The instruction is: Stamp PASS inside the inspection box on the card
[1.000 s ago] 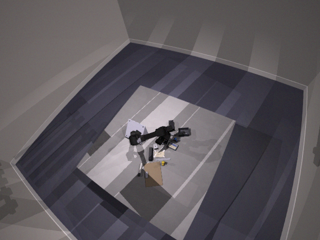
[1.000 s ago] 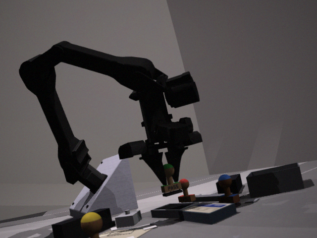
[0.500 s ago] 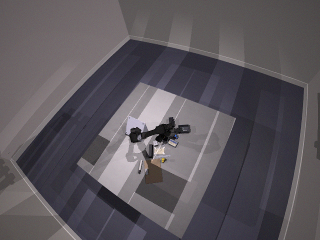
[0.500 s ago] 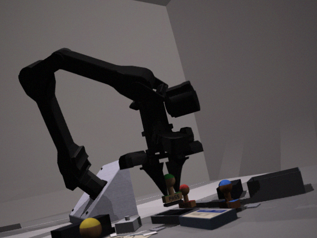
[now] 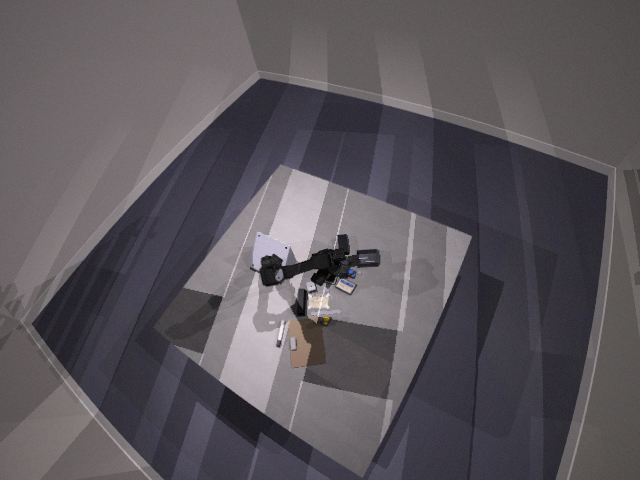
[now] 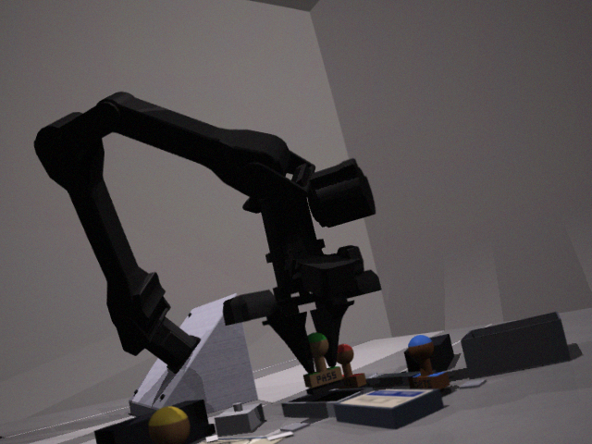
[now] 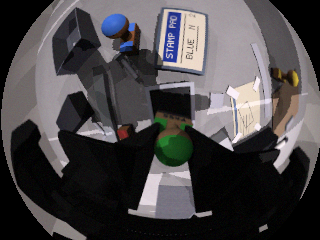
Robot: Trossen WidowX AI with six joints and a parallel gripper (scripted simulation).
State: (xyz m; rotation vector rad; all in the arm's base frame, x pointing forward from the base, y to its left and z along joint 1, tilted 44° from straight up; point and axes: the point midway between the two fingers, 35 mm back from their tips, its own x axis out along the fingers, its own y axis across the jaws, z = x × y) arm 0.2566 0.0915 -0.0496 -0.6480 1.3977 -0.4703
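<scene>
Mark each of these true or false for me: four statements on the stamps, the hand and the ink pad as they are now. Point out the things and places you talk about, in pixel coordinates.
1. The hand [image 6: 321, 367] [image 7: 172, 128] is shut on the PASS stamp [image 6: 317, 345] [image 7: 173, 150]. True.
2. The PASS stamp has a red knob. False: its knob is green.
3. The lid [image 6: 389, 406] [image 7: 182, 41] marked STAMP PAD lies beside the dark pad [image 6: 334, 395] [image 7: 171, 103]. True.
4. The blue-knobbed stamp [image 6: 420, 346] [image 7: 115, 26] lies on its side. False: it stands upright, knob up.
</scene>
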